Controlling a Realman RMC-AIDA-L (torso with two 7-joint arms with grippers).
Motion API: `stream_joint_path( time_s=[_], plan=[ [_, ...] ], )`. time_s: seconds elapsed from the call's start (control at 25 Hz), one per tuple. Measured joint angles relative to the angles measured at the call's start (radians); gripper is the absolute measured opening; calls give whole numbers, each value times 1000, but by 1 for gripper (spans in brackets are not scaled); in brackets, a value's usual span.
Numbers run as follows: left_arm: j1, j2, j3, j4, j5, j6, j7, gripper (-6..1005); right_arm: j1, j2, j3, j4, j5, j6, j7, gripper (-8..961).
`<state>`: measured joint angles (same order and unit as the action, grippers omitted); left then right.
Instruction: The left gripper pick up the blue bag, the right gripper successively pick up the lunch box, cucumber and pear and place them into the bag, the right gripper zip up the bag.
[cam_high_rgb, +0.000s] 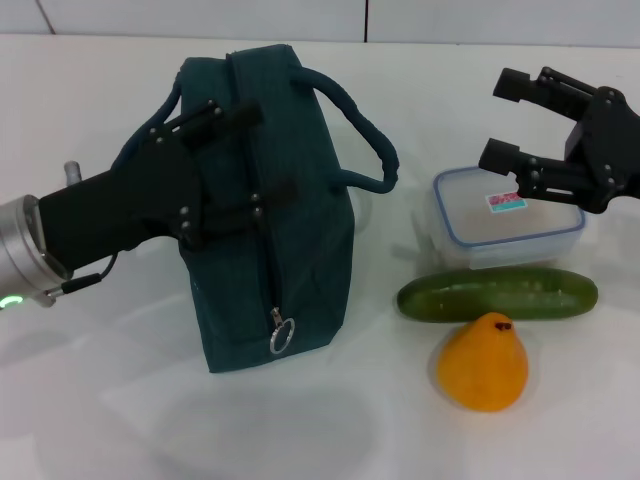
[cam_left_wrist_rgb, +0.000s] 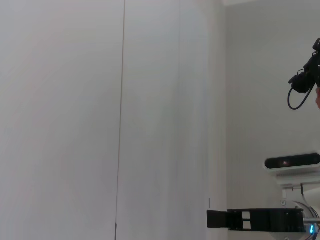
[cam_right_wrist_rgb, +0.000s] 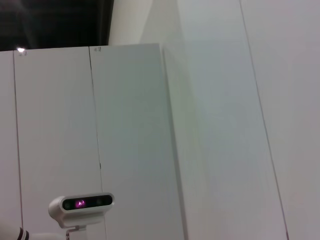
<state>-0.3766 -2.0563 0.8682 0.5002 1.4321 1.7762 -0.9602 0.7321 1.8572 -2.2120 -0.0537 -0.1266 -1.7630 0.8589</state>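
Here one blue bag (cam_high_rgb: 275, 210), one lunch box (cam_high_rgb: 508, 217), one cucumber (cam_high_rgb: 497, 294) and one pear (cam_high_rgb: 483, 362) sit on the white table (cam_high_rgb: 90, 400). Toward the left edge, the left gripper (cam_high_rgb: 245, 160) hangs open over the bag; its zipper line runs from far edge to near edge. Toward the right edge, the right gripper (cam_high_rgb: 510, 120) hangs spread open over the lunch box. The cucumber lies lengthwise left to right, with the pear nearest the front edge.

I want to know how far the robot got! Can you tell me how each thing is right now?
blue bag: upright, zipper closed, not gripped.
left gripper: open above the bag.
right gripper: open above the lunch box.
lunch box: lid on, on table.
cucumber: lying on table.
pear: upright on table.
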Motion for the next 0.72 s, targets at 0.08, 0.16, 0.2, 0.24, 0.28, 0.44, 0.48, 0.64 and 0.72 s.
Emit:
stream_joint_path(
  time_s=[0.08,0.16,0.2,0.24,0.28,0.44,0.48,0.64,0.72],
  plan=[
    [3,-2,0,0,-1,0,1,871,0,-1,0,0,-1,-2,-5,856],
    [4,-3,0,0,-2,0,2,868,0,0,0,0,-1,-2,-13,856],
    [5,-3,0,0,-2,0,2,866,1,1,0,0,-2,-1,-17,856],
    [5,-3,0,0,-2,0,2,864,2,2,0,0,-2,0,-21,856],
    [5,-3,0,0,-3,0,2,863,3,3,0,0,-1,3,-25,856],
    [6,-4,0,1,-7,11,0,856,2,5,0,0,-1,8,-37,856],
    [6,-4,0,7,-10,17,-3,854,1,5,0,0,0,8,-38,856],
    [27,-16,0,144,-11,23,-124,847,0,4,0,1,3,11,-38,856],
    [42,-24,0,226,0,-2,-208,843,0,4,0,3,3,17,-38,856]
  ],
)
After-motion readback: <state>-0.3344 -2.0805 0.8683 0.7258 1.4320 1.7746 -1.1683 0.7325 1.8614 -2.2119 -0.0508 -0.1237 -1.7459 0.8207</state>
